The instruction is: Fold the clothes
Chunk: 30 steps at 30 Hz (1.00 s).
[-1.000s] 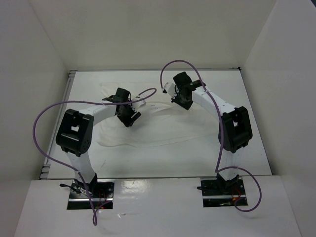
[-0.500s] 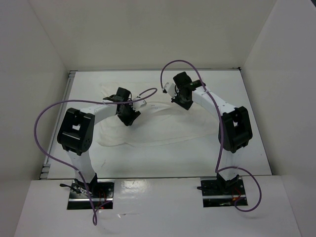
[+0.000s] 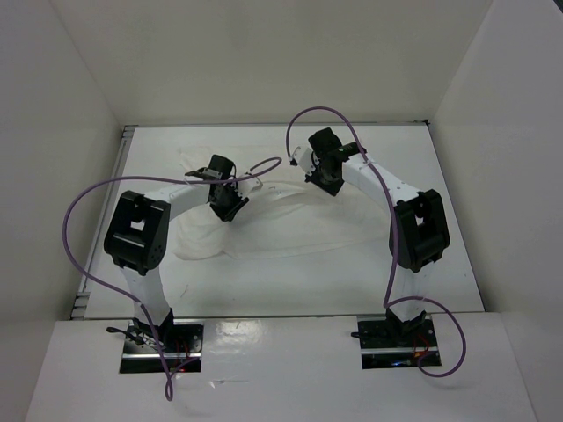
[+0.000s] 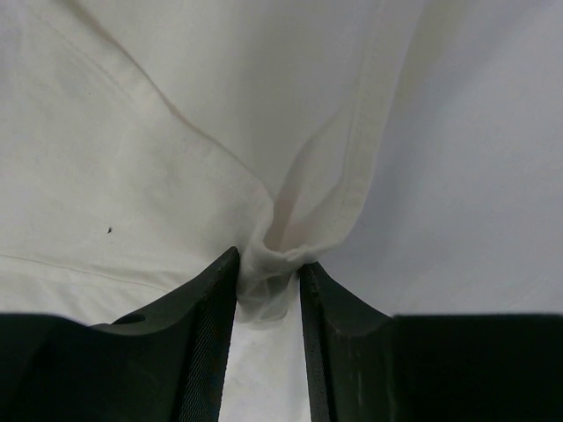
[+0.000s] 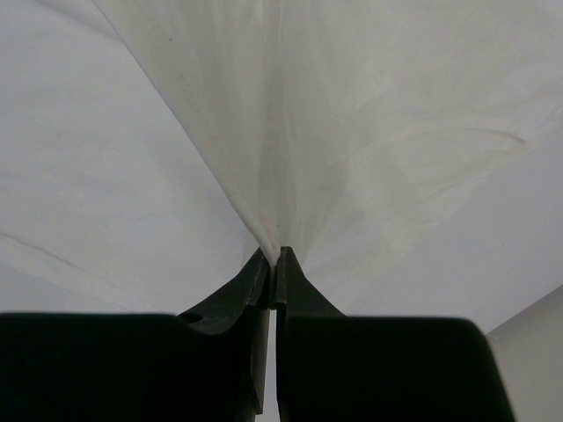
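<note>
Fingers of my left gripper (image 4: 268, 268) are squeezing a bunched fold of the thin, wrinkled white fabric garment (image 4: 158, 158); my right gripper (image 5: 274, 260) is pinching another fold tight.

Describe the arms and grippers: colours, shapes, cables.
The left arm and right arm have white links and chunky black joint housings. A purple cable loops off each. The left gripper and right gripper are black, with tapered fingers textured on the inner faces. Each base sits on a metal plate.
</note>
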{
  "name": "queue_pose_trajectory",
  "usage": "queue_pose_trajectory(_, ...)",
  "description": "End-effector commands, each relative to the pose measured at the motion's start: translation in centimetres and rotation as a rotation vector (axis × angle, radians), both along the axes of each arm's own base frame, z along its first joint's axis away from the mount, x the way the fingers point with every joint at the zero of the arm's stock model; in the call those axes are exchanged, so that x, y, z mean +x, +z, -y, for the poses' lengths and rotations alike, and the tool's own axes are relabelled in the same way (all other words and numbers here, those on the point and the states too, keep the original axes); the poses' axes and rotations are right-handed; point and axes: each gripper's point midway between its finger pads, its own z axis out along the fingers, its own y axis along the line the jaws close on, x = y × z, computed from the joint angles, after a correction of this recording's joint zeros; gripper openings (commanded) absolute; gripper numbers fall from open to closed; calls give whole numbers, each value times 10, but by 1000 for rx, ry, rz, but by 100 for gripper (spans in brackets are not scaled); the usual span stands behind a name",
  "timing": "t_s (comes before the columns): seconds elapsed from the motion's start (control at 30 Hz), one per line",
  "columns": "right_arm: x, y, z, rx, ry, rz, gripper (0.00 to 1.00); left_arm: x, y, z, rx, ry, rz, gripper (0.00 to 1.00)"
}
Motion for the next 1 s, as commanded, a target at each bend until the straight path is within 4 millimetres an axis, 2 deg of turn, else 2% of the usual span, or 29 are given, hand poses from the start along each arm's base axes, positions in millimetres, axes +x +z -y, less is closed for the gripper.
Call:
queue_pose_trajectory(0.0, -1, 0, 4, -1, -15, -6, 0, 3, 4, 5, -3, -38, -5, 41)
queue_pose_trajectory(0.27, -1, -2, 4, -1, -15, -6, 0, 0, 9, 5, 1, -59, -26, 42)
queue_pose_trajectory(0.53, -2, -5, 7, -13, -19, -10, 0, 7, 16, 9, -7, -71, -16, 43)
queue_pose_trajectory(0.8, -2, -4, 8, -20, -22, -7, 0, 3, 8, 8, 1, -71, -43, 43)
queue_pose_trajectory(0.97, -2, -4, 8, -20, -23, -7, 0, 3, 8, 8, 1, -71, -43, 37)
